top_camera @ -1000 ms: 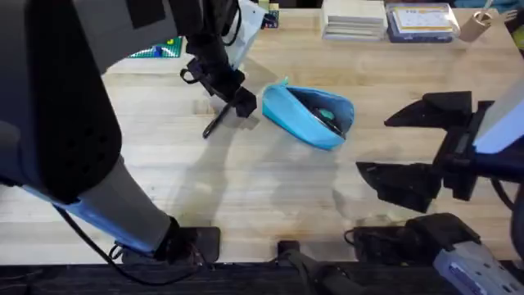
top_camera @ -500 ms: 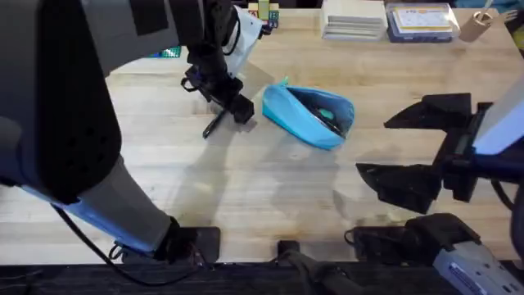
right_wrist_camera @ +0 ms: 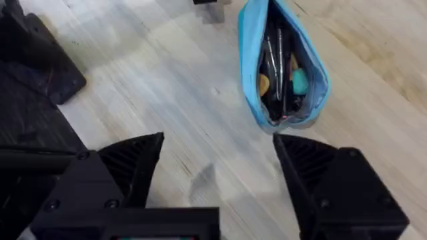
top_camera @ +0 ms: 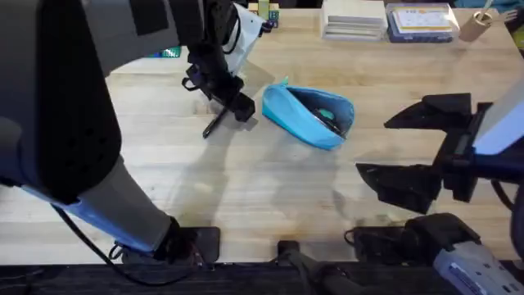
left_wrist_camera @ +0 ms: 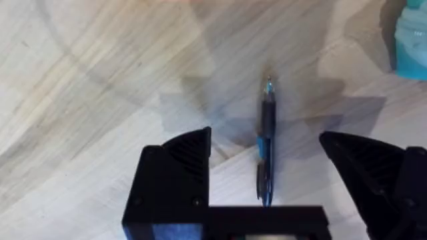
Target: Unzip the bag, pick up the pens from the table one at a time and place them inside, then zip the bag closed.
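The bag (top_camera: 309, 115) lies unzipped on the table (top_camera: 246, 188), past the middle and a little toward the right arm's side, its mouth gaping so that several pens and small coloured items show inside in the right wrist view (right_wrist_camera: 283, 63).

Nearest the bases, the right gripper (top_camera: 413, 147) hangs above bare wood on its own side, well apart from the bag, its fingers spread wide and holding nothing; its wrist camera looks past them at the open bag.

Farther out, the left gripper (top_camera: 229, 102) is down close to the table just beside the bag's end. Its fingers (left_wrist_camera: 177, 170) are wide apart, with one black pen (left_wrist_camera: 267, 140) lying flat on the wood between them, not yet pinched. In the overhead view that pen (top_camera: 215, 125) pokes out from under the gripper toward the near side.

Beyond the bag, at the table's far edge, sit a stack of boxes (top_camera: 354, 18) and other clutter that plays no part.

Judging by this, the unzipping is done and some pens are already in. This pen is the only loose one I can make out, so what is left is to grasp it, put it in the bag, and zip the bag closed.
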You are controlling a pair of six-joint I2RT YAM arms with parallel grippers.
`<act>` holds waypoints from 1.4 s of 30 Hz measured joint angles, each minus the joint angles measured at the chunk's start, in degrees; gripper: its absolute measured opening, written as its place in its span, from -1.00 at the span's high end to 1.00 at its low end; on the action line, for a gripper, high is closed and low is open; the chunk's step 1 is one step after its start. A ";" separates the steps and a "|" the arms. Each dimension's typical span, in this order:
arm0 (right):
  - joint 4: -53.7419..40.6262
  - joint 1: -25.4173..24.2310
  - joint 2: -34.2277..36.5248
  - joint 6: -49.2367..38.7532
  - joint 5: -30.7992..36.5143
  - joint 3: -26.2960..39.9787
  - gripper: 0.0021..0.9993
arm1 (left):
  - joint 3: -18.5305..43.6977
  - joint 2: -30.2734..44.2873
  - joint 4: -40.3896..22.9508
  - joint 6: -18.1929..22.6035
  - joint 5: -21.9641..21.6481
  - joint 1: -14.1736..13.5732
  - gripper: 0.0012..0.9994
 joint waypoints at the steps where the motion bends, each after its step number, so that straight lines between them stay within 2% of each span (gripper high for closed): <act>1: 0.00 0.00 0.00 0.02 0.00 0.00 -0.99 | 0.00 0.00 0.58 0.01 -0.01 0.00 -0.99; 7: -0.04 0.00 0.00 0.02 0.00 0.00 -0.99 | 0.00 0.25 2.09 0.00 0.09 0.00 -0.99; 19: -0.04 0.00 0.00 0.02 0.00 0.01 -0.99 | 0.11 1.42 0.24 -0.47 0.52 0.04 -0.94; 21: -0.04 0.00 0.00 0.02 0.00 0.01 -0.99 | 0.11 1.42 0.05 -0.63 0.72 0.04 -0.75; 24: -0.04 0.00 0.00 0.04 0.00 0.01 -0.99 | 0.11 1.42 0.02 -0.82 0.50 0.06 -0.21; 27: -0.04 0.00 0.00 0.04 0.00 0.00 -0.99 | 0.11 1.42 0.02 -0.87 0.19 0.04 0.20; 30: -0.04 0.00 0.00 0.04 0.00 0.01 -0.99 | 0.13 1.42 0.13 -0.82 -0.67 0.12 0.83; 32: -0.04 0.00 0.00 0.04 0.00 0.01 -0.99 | 0.15 1.42 0.07 -0.86 -0.72 0.28 0.90; 42: -0.04 0.00 0.00 0.17 0.00 0.01 -0.99 | 0.15 1.42 0.35 -3.81 -0.76 0.28 0.91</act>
